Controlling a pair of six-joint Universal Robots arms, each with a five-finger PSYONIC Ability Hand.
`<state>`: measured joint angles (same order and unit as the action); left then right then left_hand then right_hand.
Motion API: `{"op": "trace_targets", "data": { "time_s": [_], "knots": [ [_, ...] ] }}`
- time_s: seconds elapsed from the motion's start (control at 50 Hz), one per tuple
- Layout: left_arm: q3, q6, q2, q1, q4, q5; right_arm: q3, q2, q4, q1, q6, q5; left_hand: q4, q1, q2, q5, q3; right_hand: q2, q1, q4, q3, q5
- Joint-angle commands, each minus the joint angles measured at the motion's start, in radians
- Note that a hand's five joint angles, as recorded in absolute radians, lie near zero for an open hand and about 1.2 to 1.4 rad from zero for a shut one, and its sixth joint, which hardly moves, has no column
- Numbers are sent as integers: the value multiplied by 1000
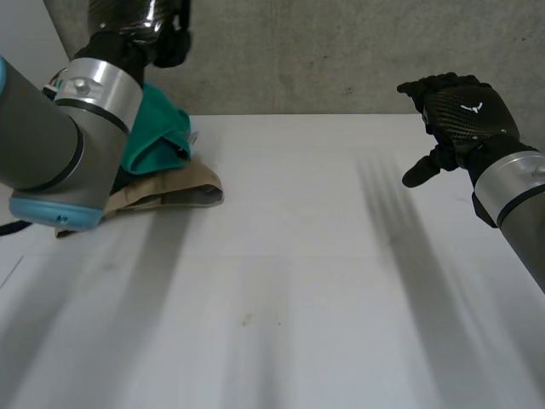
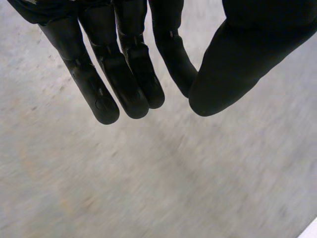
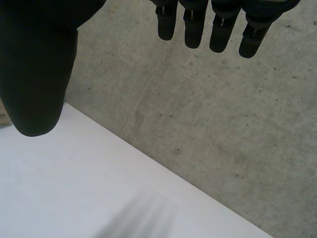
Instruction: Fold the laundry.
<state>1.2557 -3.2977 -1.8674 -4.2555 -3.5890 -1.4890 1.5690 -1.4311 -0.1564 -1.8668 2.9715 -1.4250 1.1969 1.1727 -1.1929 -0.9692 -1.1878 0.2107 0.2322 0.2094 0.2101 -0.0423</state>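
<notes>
Head view: a white table runs from the near edge to a grey concrete wall along its far edge. Most of its top is bare, from the middle across to the right. At the far left lies the laundry: a crumpled teal cloth heaped on a flatter tan cloth, both partly hidden by the grey left arm in front of them. The black left hand is raised above the pile, in front of the wall, touching neither cloth. The black right hand hangs in the air at the far right, well apart from the laundry, its thumb sticking out.

Left wrist view: the left hand is nearly closed, its fingers side by side, the thumb tip meeting the index fingertip, grasping nothing. The wall lies beyond the fingertips.

Right wrist view: the right hand is released, fingers straight, thumb spread wide, nothing held. Beyond it the table meets the wall at the far edge.
</notes>
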Motion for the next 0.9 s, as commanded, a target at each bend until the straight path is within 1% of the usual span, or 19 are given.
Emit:
{"op": "trace_targets", "data": {
  "time_s": [0.02,0.04,0.06,0.1,0.12,0.14,0.18,0.26,0.28,0.36,0.42,0.54,0.62,0.68,0.76,0.78,0.8,0.84,0.9],
  "knots": [
    [-2,6,-56,28,16,-4,0,-2,1,0,0,1,-431,-407,427,378,422,-36,-58,-35,-36,42],
    [-8,-12,-74,19,22,-5,0,-2,1,0,0,3,-774,-750,770,721,765,-36,-58,-35,-36,42],
    [-30,-69,-107,-19,42,-7,0,-2,1,0,0,3,-1022,-998,1018,969,1013,-36,-58,-35,-36,42],
    [-53,-135,-142,-75,61,-7,-1,-2,1,0,0,3,-960,-936,956,907,951,-36,-58,-35,-36,42],
    [-62,-167,-159,-107,67,-7,-1,-2,1,0,0,4,-992,-968,988,939,983,-36,-58,-35,-36,42],
    [-76,-225,-195,-160,72,-8,-1,-2,1,0,0,6,-1021,-997,1017,968,1012,-36,-58,-35,-36,42],
    [-93,-278,-242,-202,75,4,-1,0,1,0,0,8,-1004,-980,1000,951,995,-36,-58,-35,-36,42],
    [-133,-355,-337,-234,75,35,0,6,1,-2,-2,8,-954,-930,950,901,945,-36,-58,-35,-36,42],
    [-153,-368,-375,-250,75,64,0,6,1,-2,-2,6,-916,-892,912,863,907,-36,-58,-35,-36,42],
    [-179,-375,-433,-305,78,127,0,14,0,-2,-2,6,-796,-772,792,743,787,-36,-58,-35,-36,42],
    [-189,-376,-464,-323,76,153,0,23,0,-2,-9,4,-752,-727,748,698,742,-36,-58,-35,-36,42],
    [-220,-378,-506,-336,75,157,2,28,0,-2,-25,3,-746,-721,742,692,736,-36,-58,-35,-36,42],
    [-246,-379,-542,-343,73,159,2,43,0,-2,-29,1,-687,-663,683,634,678,-36,-58,-35,-36,42],
    [-280,-379,-572,-349,76,161,2,63,0,-2,-32,1,-593,-569,589,540,584,-36,-58,-35,-36,42],
    [-309,-378,-587,-354,76,158,2,70,0,-3,-34,1,-242,-218,238,189,233,-36,-58,-35,-36,42],
    [-309,-378,-584,-353,73,150,0,70,0,-3,-34,1,41,65,-45,-94,-50,-36,-58,-35,-36,42],
    [-308,-378,-579,-350,70,145,0,70,0,-3,-34,1,198,222,-202,-251,-207,-36,-58,-35,-36,42],
    [-300,-378,-567,-340,69,139,0,70,0,-3,-34,1,199,224,-203,-252,-209,-36,-58,-35,-36,42],
    [-280,-373,-504,-313,55,90,-1,72,0,-3,-39,1,199,224,-203,-252,-209,-36,-58,-35,-36,42]
  ]
}}
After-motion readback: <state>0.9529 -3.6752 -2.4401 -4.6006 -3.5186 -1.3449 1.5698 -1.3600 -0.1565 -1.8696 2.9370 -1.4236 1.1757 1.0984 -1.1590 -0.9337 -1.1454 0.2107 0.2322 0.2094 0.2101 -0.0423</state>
